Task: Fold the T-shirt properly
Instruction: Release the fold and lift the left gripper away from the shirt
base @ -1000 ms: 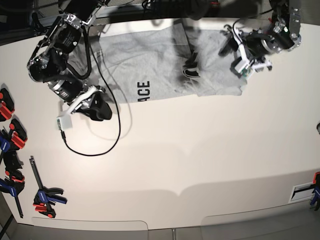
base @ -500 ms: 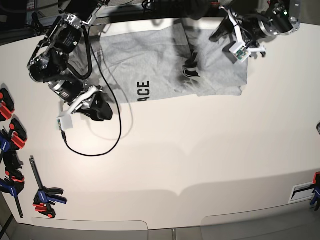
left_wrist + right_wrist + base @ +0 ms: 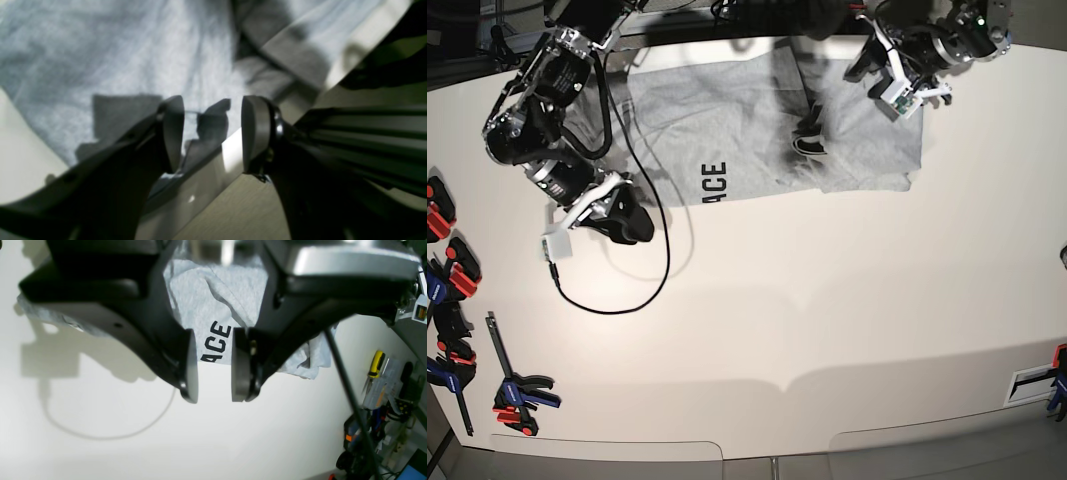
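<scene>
The T-shirt [image 3: 767,125] lies along the far edge of the table [image 3: 827,320], partly folded, with one panel turned over so that the letters "ACE" show near its front hem. Our left gripper [image 3: 864,68] hovers over the shirt's far corner at the table edge; in the left wrist view its fingers [image 3: 173,133] stand moderately apart with nothing between them, only cloth and the table rim below. Our right gripper [image 3: 213,370] hovers high over bare table just in front of the lettered hem, its fingers a narrow gap apart and empty. We judge the step in hand to be taking hold of the far edge. To do it well, we should lower the left gripper until one finger slides under the hem, pinch only the layer to be moved, and keep the cable [image 3: 617,290] away from the cloth.
</scene>
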`<state>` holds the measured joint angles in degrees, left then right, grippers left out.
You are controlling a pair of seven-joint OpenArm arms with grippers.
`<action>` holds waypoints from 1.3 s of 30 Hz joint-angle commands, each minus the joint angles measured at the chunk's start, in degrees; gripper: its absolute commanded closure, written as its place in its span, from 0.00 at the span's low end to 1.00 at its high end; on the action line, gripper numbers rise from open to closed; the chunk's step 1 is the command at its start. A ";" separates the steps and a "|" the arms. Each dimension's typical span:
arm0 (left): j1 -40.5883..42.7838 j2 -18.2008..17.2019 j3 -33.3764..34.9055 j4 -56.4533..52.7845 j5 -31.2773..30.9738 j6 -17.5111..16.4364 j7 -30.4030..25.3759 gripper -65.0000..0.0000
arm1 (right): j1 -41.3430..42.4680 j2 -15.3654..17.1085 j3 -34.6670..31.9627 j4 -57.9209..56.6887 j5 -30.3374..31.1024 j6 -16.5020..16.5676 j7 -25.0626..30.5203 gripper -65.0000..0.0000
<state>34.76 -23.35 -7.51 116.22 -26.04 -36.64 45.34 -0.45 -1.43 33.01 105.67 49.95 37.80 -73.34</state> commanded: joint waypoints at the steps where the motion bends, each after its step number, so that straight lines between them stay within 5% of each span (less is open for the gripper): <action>1: 0.15 -0.46 -0.26 0.74 -0.96 -0.31 -1.31 0.61 | 0.92 0.33 -0.09 1.03 1.73 0.76 1.40 0.75; 13: 0.15 -0.48 3.98 0.74 -0.66 -1.18 -1.70 0.61 | 0.90 0.33 -0.09 1.03 1.68 0.76 1.42 0.75; 21: -3.10 -0.48 10.75 -2.21 13.22 2.36 -4.28 0.61 | 0.90 0.33 -0.09 1.03 1.68 0.76 1.31 0.75; 31: -3.72 -0.48 10.97 -2.75 13.27 2.36 -3.30 0.61 | 0.90 0.33 -0.09 1.03 1.68 0.76 1.29 0.75; 39: -3.67 -0.48 10.99 -2.80 19.80 6.08 -5.57 0.61 | 0.90 0.31 -0.09 1.03 1.68 0.76 1.31 0.75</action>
<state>30.94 -23.49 3.70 112.49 -5.76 -30.44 40.69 -0.45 -1.43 33.01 105.67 49.95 37.78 -73.34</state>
